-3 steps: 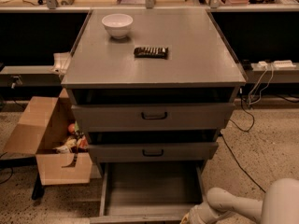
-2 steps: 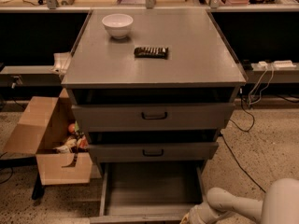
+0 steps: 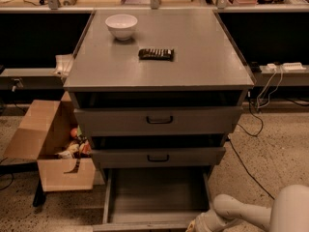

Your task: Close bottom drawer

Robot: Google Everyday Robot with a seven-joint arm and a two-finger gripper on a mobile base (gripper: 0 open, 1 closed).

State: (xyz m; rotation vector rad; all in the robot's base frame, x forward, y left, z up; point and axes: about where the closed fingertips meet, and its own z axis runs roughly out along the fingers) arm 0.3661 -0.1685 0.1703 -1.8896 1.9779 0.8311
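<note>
The bottom drawer is a grey metal tray pulled far out of the grey cabinet, open and empty inside. Its front panel lies at the bottom edge of the camera view and its handle is out of view. My gripper reaches in from the lower right on a white arm and sits at the right end of the drawer's front, mostly cut off by the frame edge. Above it, the middle drawer and top drawer each stand slightly out.
A white bowl and a dark bar-shaped object lie on the cabinet top. An open cardboard box with items stands on the floor to the left. Cables trail on the floor to the right.
</note>
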